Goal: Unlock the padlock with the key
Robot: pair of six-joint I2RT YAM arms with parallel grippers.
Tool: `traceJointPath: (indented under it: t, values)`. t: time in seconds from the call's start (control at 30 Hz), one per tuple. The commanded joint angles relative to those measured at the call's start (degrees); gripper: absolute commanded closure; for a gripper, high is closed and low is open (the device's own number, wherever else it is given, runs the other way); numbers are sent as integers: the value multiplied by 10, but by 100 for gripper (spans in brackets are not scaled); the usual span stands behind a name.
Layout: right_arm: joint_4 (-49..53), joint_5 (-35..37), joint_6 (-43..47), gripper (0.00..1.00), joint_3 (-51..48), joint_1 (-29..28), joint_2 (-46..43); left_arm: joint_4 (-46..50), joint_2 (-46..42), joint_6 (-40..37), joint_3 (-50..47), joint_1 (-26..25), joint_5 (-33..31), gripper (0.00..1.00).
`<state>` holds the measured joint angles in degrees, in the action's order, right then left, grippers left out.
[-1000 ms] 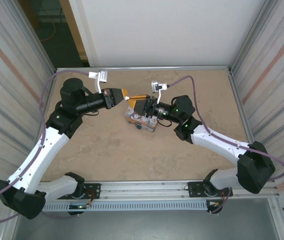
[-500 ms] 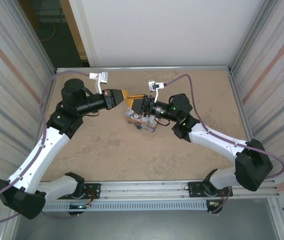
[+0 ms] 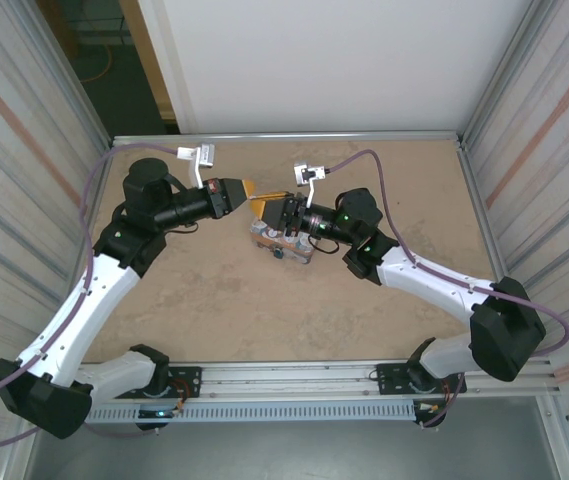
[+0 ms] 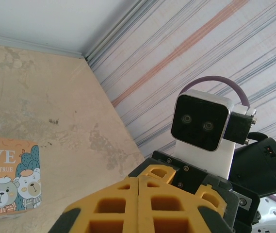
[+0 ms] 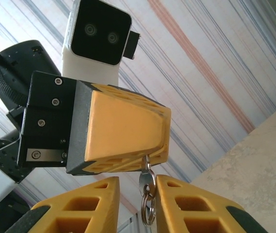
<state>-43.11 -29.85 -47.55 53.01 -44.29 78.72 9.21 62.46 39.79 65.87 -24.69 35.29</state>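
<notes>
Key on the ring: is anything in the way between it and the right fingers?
Nothing visible is in the way. The key hangs from the shut left fingers, and its ring dangles right in the gap between the right fingers. Nothing else sits in that gap.

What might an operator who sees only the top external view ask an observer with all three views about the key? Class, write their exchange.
Operator: Who has the key?
Observer: The left claw, shut on it; the key hangs from its tip.
Operator: And the right claw?
Observer: Open, its fingers either side of the key's ring.
Operator: What's printed on the tin?
Observer: "LOVE" and cartoon bears.
</notes>
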Motion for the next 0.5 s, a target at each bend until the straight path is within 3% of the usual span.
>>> traceJointPath:
  t: [0.0,0.37,0.47]
  values:
    - [3,3,4,79,3,-4,-8,-7,-14,6,-8,8,-8,100]
    - [31,24,12,99,-2,-3,-17,-25,-17,17,-16,13,-1,100]
    - [44,28,21,100,-3,-2,-26,-35,-15,19,-16,13,6,99]
